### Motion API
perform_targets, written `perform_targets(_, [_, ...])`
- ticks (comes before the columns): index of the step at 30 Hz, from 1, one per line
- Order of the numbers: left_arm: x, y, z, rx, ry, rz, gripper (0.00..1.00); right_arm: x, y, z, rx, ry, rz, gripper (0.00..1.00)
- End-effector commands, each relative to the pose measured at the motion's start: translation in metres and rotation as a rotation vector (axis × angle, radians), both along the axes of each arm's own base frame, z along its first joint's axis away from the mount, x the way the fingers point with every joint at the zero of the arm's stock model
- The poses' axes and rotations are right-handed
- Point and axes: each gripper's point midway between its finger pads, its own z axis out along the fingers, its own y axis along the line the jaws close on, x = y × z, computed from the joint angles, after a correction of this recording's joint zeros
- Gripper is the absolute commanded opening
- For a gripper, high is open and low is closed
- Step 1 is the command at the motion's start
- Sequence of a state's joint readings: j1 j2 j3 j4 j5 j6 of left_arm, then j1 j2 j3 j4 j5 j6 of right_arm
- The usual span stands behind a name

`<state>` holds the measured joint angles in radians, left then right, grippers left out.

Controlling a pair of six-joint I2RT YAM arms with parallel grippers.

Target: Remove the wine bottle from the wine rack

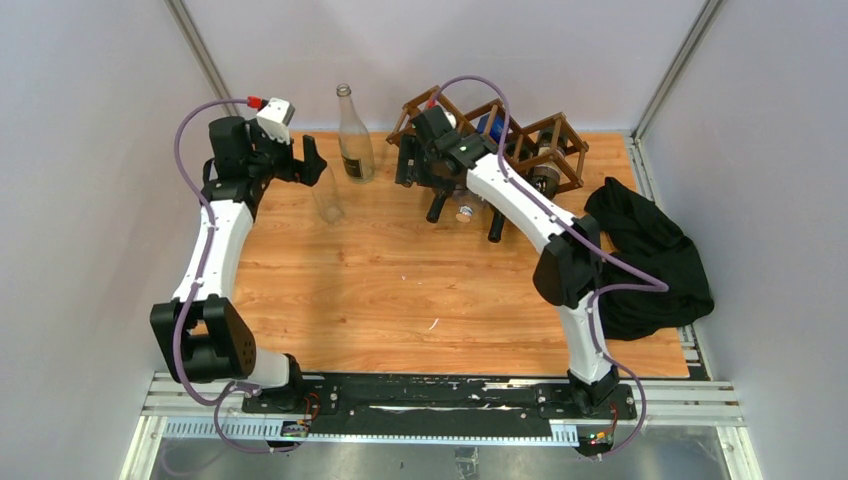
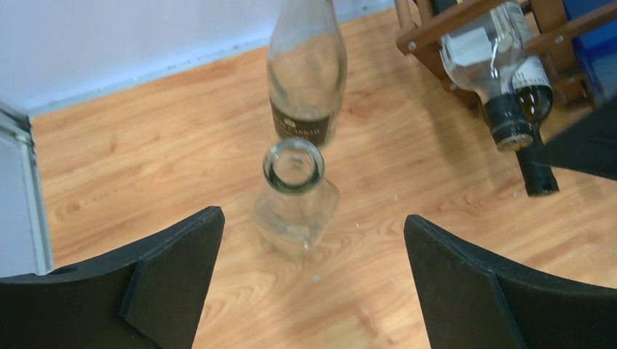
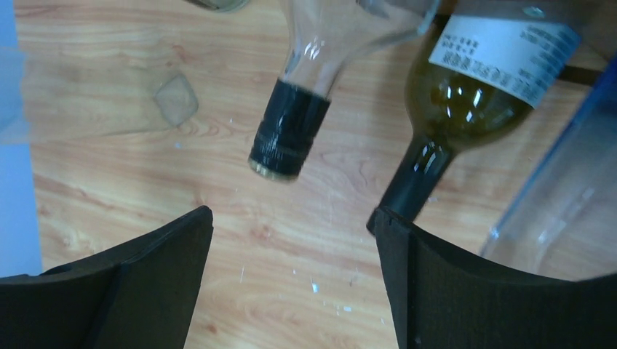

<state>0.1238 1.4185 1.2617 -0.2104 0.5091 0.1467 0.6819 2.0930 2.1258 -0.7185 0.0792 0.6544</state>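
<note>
Overhead, right tool (image 3: pixel 291 218) jaws hidden; wrist view: spread, wine bottle (image 3: pixel 289 138) unheld.

Top camera looks down; close wrist cameras share the racked bottles (image 2: pixel 476 58).

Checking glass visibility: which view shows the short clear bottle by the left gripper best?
Left wrist: the short clear bottle stands upright just ahead of the open left gripper, mouth and shoulders sharp. Top external shows only a faint glass outline near that gripper. Right wrist doesn't clearly show it.
</note>
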Motion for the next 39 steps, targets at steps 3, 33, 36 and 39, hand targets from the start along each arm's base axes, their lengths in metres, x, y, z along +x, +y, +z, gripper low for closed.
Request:
perform_targets(3, [-0.038,-0.002,-0.006,0.003,0.116,-0.013,1.00,0.039,0.009,-0.008,0.023,-0.061,-0.071,0.81])
perform_targets(33, [-0.108,-0.013,-0.030,0.060,0.191,-0.119,1.00,0.022,0.035,-0.031,0.152,-0.121,-0.135,0.00])
perform_targets(36, [-0.110,-0.017,-0.025,0.057,0.153,-0.131,1.00,0.010,0.036,-0.019,0.172,-0.161,-0.134,0.00])
perform_targets(39, [-0.111,-0.019,-0.023,0.053,0.143,-0.142,1.00,-0.005,0.037,-0.013,0.189,-0.174,-0.123,0.00])
